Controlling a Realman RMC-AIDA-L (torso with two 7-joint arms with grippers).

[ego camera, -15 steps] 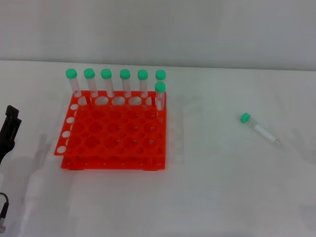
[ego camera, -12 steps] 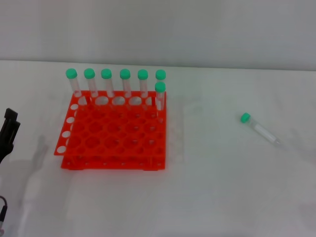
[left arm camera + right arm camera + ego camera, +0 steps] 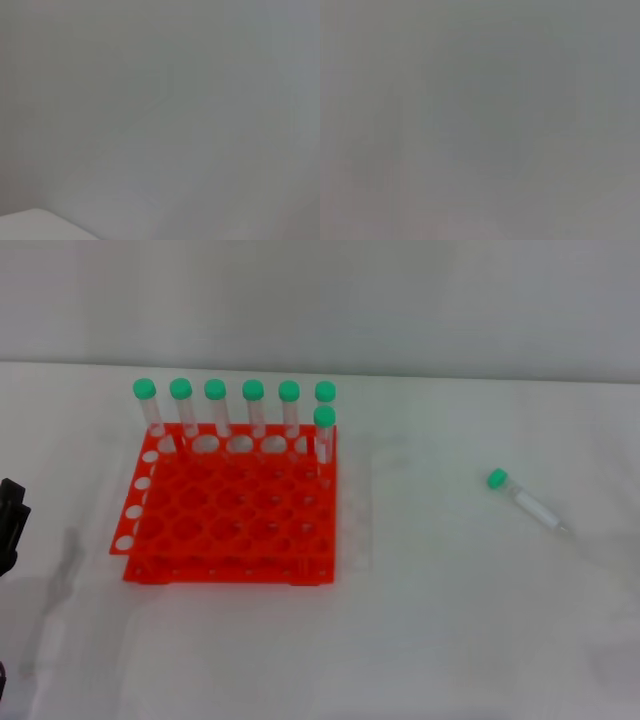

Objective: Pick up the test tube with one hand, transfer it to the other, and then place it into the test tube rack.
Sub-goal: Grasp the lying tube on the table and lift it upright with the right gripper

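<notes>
**Left gripper at the table's edge, tube lying far off**

While the left gripper (image 3: pixel 10 520) shows only as a black shape cut off at the left edge of the head view, nothing there reveals whether its fingers are spread or closed, so I cannot tell its state. It holds nothing that can be seen. The right gripper does not appear in any view.

Just to the right of the left gripper, with a strip of bare white table (image 3: pixel 450 630) between them, stands the test tube rack (image 3: pixel 230 515), bright orange-red with a grid of round holes on two tiers. Seven green-capped tubes (image 3: pixel 253 408) stand upright in the rack on the side farthest from the robot: six in the rearmost row, and one more in the next row forward, at the corner farthest from the gripper.

Well apart from the gripper, across the rack and far to the right of it, the test tube (image 3: pixel 528 504) lies flat on the table. Its green cap points back toward the rack and away from the robot, and its tapered tip points to the right and nearer the robot. It touches neither the rack nor any other tube.

Both wrist views show only a plain grey, featureless surface; the left wrist view has a paler patch at one corner, and what it belongs to cannot be made out.
</notes>
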